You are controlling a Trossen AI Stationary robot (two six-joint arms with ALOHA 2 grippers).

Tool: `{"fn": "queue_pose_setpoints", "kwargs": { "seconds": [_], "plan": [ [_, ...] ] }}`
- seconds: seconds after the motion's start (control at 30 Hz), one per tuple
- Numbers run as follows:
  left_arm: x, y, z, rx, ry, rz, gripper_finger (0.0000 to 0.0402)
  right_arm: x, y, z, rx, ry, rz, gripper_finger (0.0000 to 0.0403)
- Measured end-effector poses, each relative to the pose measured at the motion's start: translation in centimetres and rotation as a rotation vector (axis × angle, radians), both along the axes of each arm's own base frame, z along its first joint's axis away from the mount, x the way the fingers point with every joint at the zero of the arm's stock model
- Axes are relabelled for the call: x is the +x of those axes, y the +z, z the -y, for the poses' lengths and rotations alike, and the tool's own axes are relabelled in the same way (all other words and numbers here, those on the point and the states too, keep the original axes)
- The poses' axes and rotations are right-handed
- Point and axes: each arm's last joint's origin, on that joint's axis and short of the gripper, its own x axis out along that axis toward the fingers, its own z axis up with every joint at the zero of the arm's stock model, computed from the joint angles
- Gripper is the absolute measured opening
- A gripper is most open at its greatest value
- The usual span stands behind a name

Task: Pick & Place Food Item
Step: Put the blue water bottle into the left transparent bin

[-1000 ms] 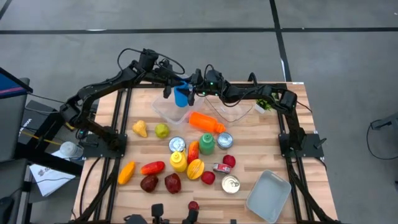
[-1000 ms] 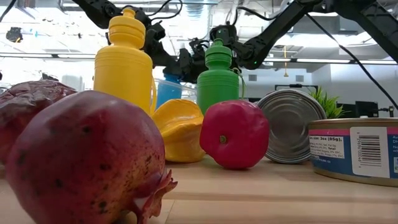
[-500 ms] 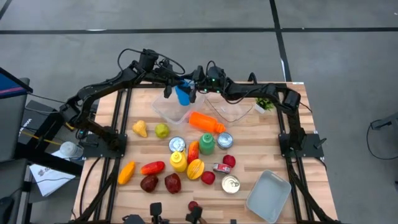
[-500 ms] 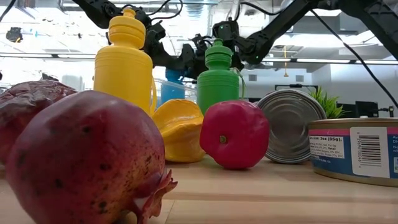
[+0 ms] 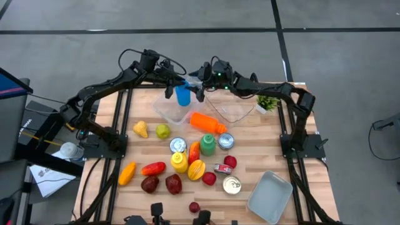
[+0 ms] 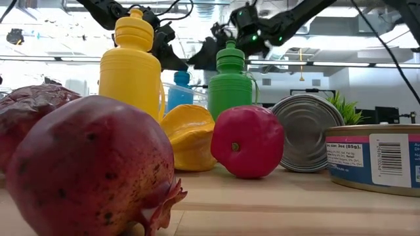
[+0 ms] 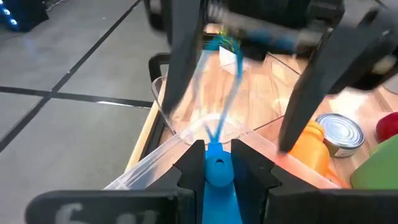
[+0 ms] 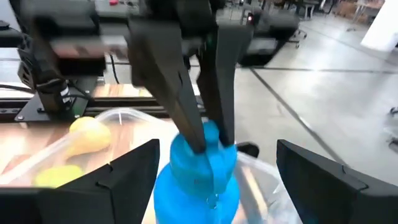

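The blue bottle (image 5: 182, 95) stands upright over the far part of a clear plastic container (image 5: 165, 111), near the table's far edge. My left gripper (image 5: 177, 87) is shut on it from above. In the low view the bottle (image 6: 178, 93) shows behind the yellow bottle, its base hidden. My right gripper (image 5: 200, 91) hangs open just to the bottle's right, apart from it. In the right wrist view its fingers (image 8: 134, 174) stand wide on either side of the bottle (image 8: 196, 180) without touching. My left gripper pinches the blue bottle's cap (image 7: 217, 169) at its top end between the two fingers (image 8: 186, 124), which come from above and slant down. The bottle hangs upright below them. Whether its base rests in the clear container cannot be told.
A second clear container (image 5: 232, 110) and a small green plant (image 5: 267, 104) lie to the right. An orange bottle (image 5: 208, 122), green bottle (image 5: 207, 144), yellow bottle (image 5: 179, 161), cans and several fruits crowd the table's middle. A grey tray (image 5: 270, 197) sits at the near right.
My right gripper has drawn back from the blue bottle, toward the table's right and upward. The bottle, tipped half a second ago, now stands upright under my left gripper, which has kept its place.
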Motion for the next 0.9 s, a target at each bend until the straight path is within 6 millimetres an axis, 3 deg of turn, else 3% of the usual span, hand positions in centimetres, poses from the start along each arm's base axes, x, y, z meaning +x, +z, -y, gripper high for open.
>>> {"fn": "queue_pose_setpoints", "kwargs": {
  "seconds": [0.33,0.5,0.9],
  "plan": [
    [-0.1,-2.9,-0.1,-0.009,0.048,-0.001,0.0050,-4.1,6.9,-1.8,-0.086,0.003,0.065,0.0313],
    [0.1,-2.7,-0.3,0.047,0.061,0.052,0.0051,-5.9,9.5,-2.8,-0.113,0.003,0.107,0.0313],
    [-0.2,-3.9,-0.2,0.072,0.106,0.038,0.0051,-7.5,11.0,-3.7,-0.113,0.005,0.106,0.0313]
  ]
}}
